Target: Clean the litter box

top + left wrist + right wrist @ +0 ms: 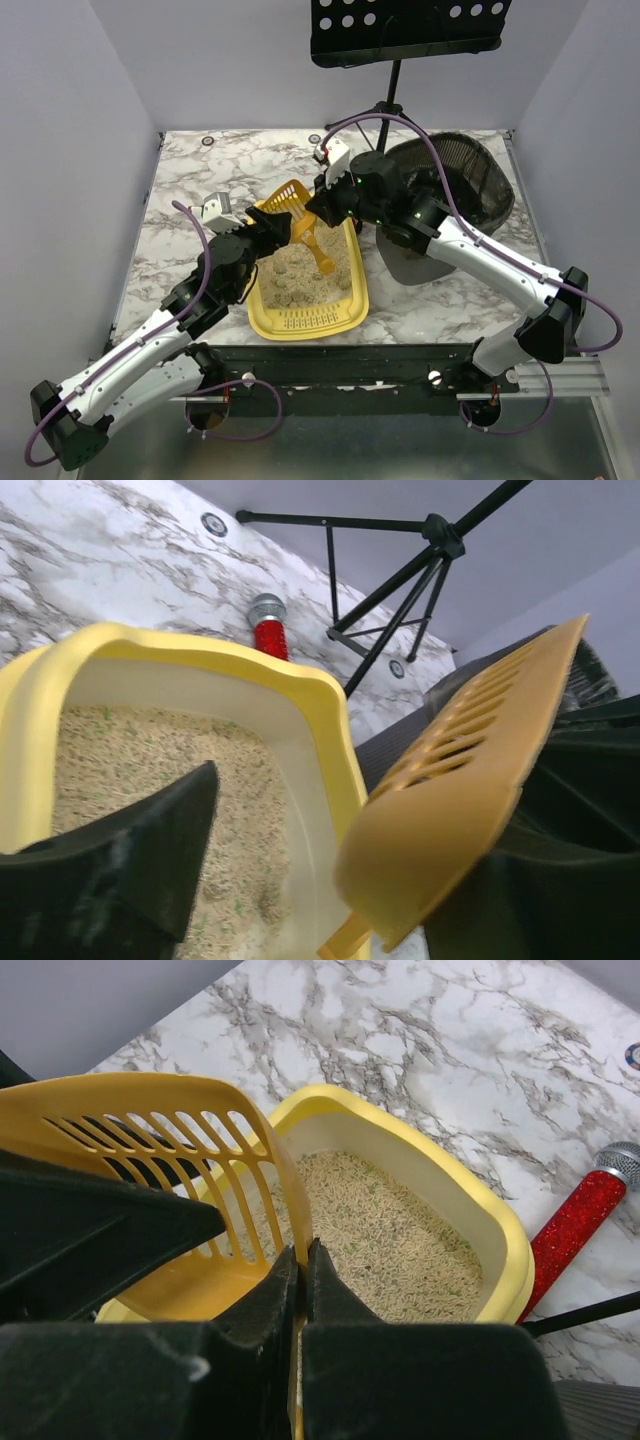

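Observation:
The yellow litter box (300, 322) sits at the table's front middle, holding beige granular litter (400, 1240). An orange-yellow slotted scoop (285, 200) hangs tilted over its far end, handle pointing down into the box. My right gripper (318, 208) is shut on the scoop's side wall; in the right wrist view its fingers (335, 1295) pinch that thin wall (290, 1200). My left gripper (350, 810) is open with the scoop (470, 770) between its fingers. The scoop lies close to the right finger, and the left finger (140, 860) stands apart over the litter.
A black mesh bin (470, 180) stands at the back right behind the right arm. A red microphone (580, 1220) lies on the marble beyond the box's far rim (200, 645). A black music stand (400, 40) rises at the back.

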`<move>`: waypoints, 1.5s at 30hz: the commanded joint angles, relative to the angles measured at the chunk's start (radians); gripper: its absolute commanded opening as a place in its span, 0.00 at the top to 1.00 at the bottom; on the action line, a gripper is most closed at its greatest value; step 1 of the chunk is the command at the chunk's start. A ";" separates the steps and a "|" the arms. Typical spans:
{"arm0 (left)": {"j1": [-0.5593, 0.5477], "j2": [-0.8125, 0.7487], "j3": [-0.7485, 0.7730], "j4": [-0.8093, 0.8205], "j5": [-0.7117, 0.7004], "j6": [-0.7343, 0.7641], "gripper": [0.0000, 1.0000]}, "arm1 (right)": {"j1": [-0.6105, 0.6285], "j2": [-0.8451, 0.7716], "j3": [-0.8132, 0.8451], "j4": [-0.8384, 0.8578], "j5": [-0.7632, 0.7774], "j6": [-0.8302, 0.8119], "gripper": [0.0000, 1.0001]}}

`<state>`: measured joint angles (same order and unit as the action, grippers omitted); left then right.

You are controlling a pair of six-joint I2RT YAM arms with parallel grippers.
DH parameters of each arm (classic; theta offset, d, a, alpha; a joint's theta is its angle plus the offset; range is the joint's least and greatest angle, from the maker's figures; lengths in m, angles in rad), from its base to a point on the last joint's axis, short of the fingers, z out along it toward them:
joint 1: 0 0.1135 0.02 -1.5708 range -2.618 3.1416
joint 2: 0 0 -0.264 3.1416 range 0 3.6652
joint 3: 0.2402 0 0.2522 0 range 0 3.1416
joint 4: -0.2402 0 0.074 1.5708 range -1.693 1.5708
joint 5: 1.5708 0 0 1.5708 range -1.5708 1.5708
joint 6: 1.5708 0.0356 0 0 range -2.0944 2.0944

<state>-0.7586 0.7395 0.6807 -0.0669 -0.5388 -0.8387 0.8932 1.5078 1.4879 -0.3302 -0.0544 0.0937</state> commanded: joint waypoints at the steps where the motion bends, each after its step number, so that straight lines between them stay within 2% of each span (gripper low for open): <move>1: 0.016 0.034 0.045 0.038 0.023 -0.003 0.32 | 0.038 -0.018 -0.012 -0.003 -0.088 -0.055 0.99; 2: 0.016 0.037 0.043 0.041 0.033 -0.007 0.41 | 0.039 -0.018 -0.012 -0.004 -0.082 -0.051 0.99; 4: 0.016 0.037 0.036 0.047 0.048 -0.011 0.51 | 0.041 -0.015 -0.009 -0.009 -0.070 -0.045 0.99; 5: 0.016 0.035 0.027 0.053 0.049 -0.013 0.59 | 0.041 -0.012 -0.005 -0.018 -0.056 -0.040 0.99; 7: 0.016 0.024 0.019 0.062 0.048 -0.010 0.68 | 0.041 -0.008 0.008 -0.026 -0.044 -0.035 0.99; 8: 0.016 0.023 0.014 0.062 0.046 -0.010 0.77 | 0.041 -0.006 0.012 -0.038 -0.030 -0.029 0.99; 10: 0.016 0.015 0.017 0.047 0.036 -0.028 0.86 | 0.041 -0.003 0.028 -0.053 -0.001 -0.020 0.85; 11: 0.016 0.015 0.031 0.009 0.028 -0.040 0.93 | 0.041 -0.006 0.029 -0.052 0.022 0.006 0.82; 12: 0.016 0.018 0.037 -0.011 0.013 -0.069 0.94 | 0.042 -0.009 0.034 -0.055 0.071 0.018 0.77; 14: 0.016 0.014 0.043 -0.031 0.007 -0.088 0.96 | 0.042 -0.030 0.038 -0.063 0.116 0.066 0.55; 15: 0.018 0.012 0.037 -0.030 0.000 -0.102 0.98 | 0.043 -0.041 0.034 -0.059 0.149 0.083 0.36; 19: 0.030 0.027 0.065 -0.097 -0.030 -0.226 1.00 | 0.042 -0.142 -0.040 -0.004 0.235 0.176 0.06; 20: 0.034 0.029 0.072 -0.112 -0.024 -0.237 1.00 | 0.041 -0.203 -0.066 0.046 0.248 0.198 0.01; 26: 0.082 -0.020 0.071 -0.050 0.083 -0.316 1.00 | 0.041 -0.452 -0.326 0.189 0.277 0.397 0.00; 29: 0.093 -0.052 0.097 -0.057 0.128 -0.338 1.00 | 0.039 -0.563 -0.429 0.201 0.156 0.435 0.00; 30: 0.093 -0.072 0.100 -0.051 0.181 -0.356 1.00 | 0.039 -0.589 -0.457 0.201 0.105 0.457 0.00; 34: 0.093 -0.115 0.082 -0.001 0.318 -0.394 1.00 | 0.041 -0.691 -0.595 0.203 0.080 0.599 0.00; 38: 0.093 -0.137 0.066 0.024 0.373 -0.430 1.00 | 0.041 -0.718 -0.707 0.320 -0.004 0.666 0.01; 43: 0.093 -0.129 0.033 0.095 0.442 -0.461 1.00 | 0.041 -0.666 -0.722 0.417 -0.087 0.661 0.06; 45: 0.093 -0.117 0.031 0.102 0.454 -0.468 1.00 | 0.043 -0.635 -0.742 0.528 -0.122 0.672 0.10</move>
<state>-0.6670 0.6090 0.7280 -0.0380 -0.1898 -1.2560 0.9314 0.8356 0.7719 -0.0090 -0.0723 0.7265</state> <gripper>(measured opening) 0.278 0.933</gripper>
